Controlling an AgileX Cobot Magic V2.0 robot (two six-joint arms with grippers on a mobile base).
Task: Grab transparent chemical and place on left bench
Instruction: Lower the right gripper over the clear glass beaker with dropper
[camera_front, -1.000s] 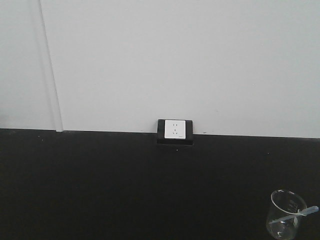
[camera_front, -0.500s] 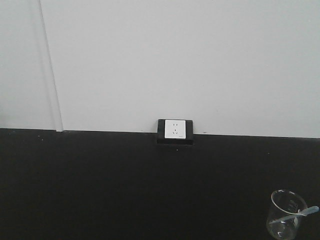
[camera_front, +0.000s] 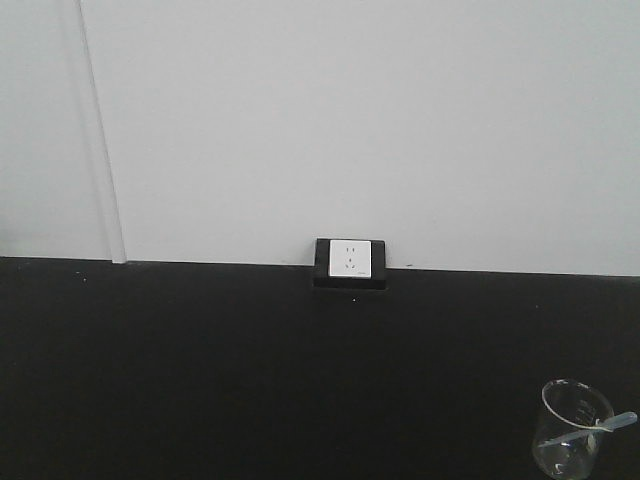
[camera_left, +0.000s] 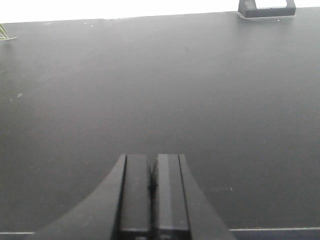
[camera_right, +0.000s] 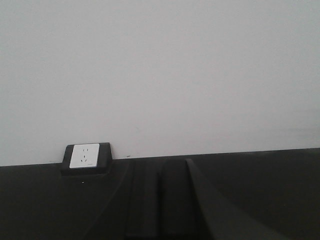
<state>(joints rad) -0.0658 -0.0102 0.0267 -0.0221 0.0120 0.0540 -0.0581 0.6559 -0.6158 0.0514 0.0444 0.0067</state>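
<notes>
While it fills the upper half of the front view, wall (camera_front: 350, 120): pale and plain, with a thin vertical seam near its left side. It also forms the whole backdrop of the right wrist view.
Worktop (camera_front: 200, 380): black and matt, running the full width below the wall. In the left wrist view it spreads grey-black beneath the pincer, with a few pale specks on it.
Left pincer (camera_left: 152, 165): low in the left wrist view, above bare worktop. Its two dark fingers press together along a thin seam, clenched on nothing.
Right pincer (camera_right: 159, 175): at the bottom of the right wrist view, dark against the dark worktop and aimed toward the wall. Its fingers lie side by side with only a faint line between them, clenched with nothing inside.
Socket (camera_front: 349, 259): a white plate in a black housing, sitting where wall meets worktop, near the middle of the front view. In the right wrist view it lies left of the pincer.
Beaker (camera_front: 573, 443): clear glass, upright on the worktop in the lower right corner of the front view, well apart from the socket. Faint printed marks show near its rim.
Stick (camera_front: 610, 424): pale, leaning inside the beaker, with its upper end poking out over the right rim.
Green sliver (camera_left: 4, 32): at the left edge of the left wrist view, on the far side of the worktop; too small to tell what it is.
</notes>
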